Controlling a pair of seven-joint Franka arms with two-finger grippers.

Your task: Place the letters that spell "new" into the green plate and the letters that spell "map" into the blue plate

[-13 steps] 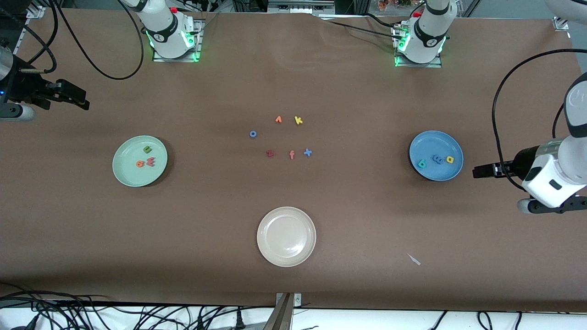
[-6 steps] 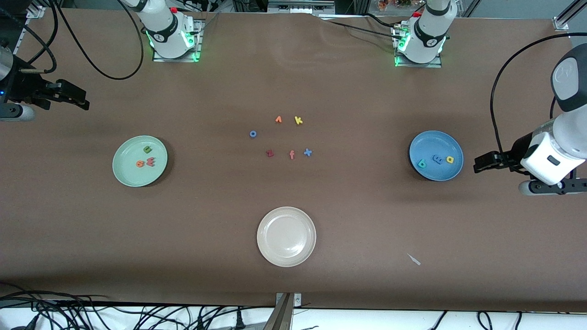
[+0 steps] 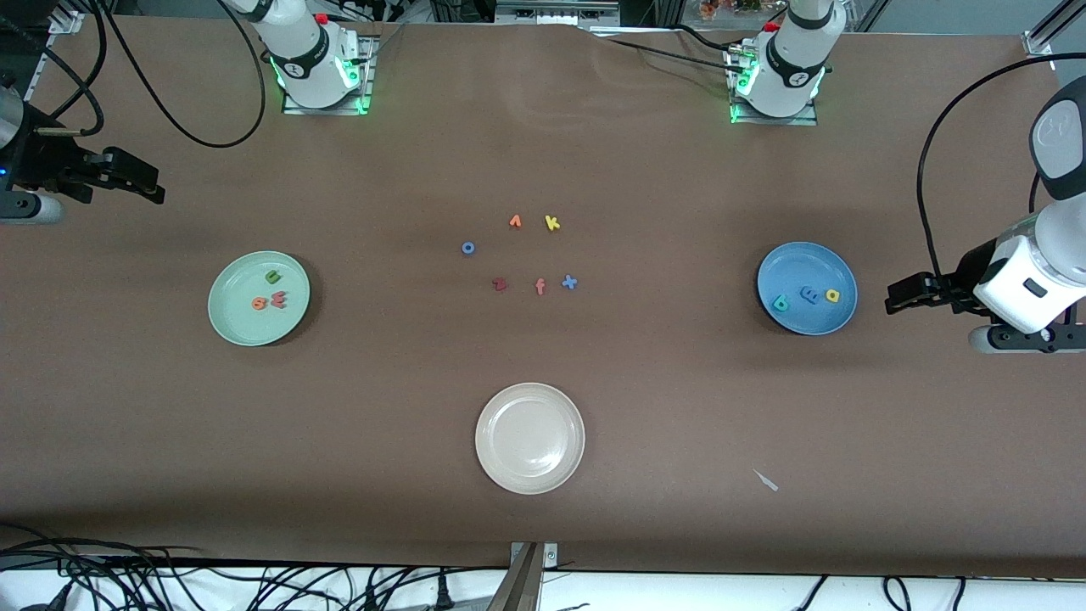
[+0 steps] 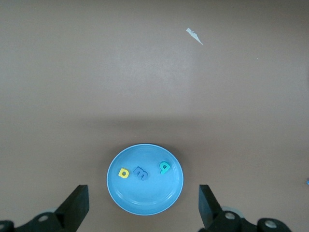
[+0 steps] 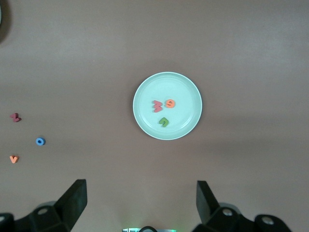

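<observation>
Front view first: the green plate sits toward the right arm's end of the desk, and it has all three letters of "new" in it. The green "n", the orange "e" and the pinkish-red "w" lie close together on it. The blue plate sits toward the left arm's end. In it are the blue "m", the teal letter and the yellow letter, so "map" is there too.

What changed in the last second is the left gripper. It has pulled back a little from the blue plate, and now it hangs over the desk just beside the plate, toward the left arm's end. Its fingers are spread wide with nothing between them. The right gripper has not moved. It waits over the edge of the desk, well apart from the green plate, wide open and empty too.

The leftover letters have stayed in the middle of the desk: the blue "o", the orange "v", the yellow "k", the dark red "z", the orange "f" and the blue "x". The cream-white plate sits nearer to the camera than they do.

I think the job is done, and the left arm is just backing off.
</observation>
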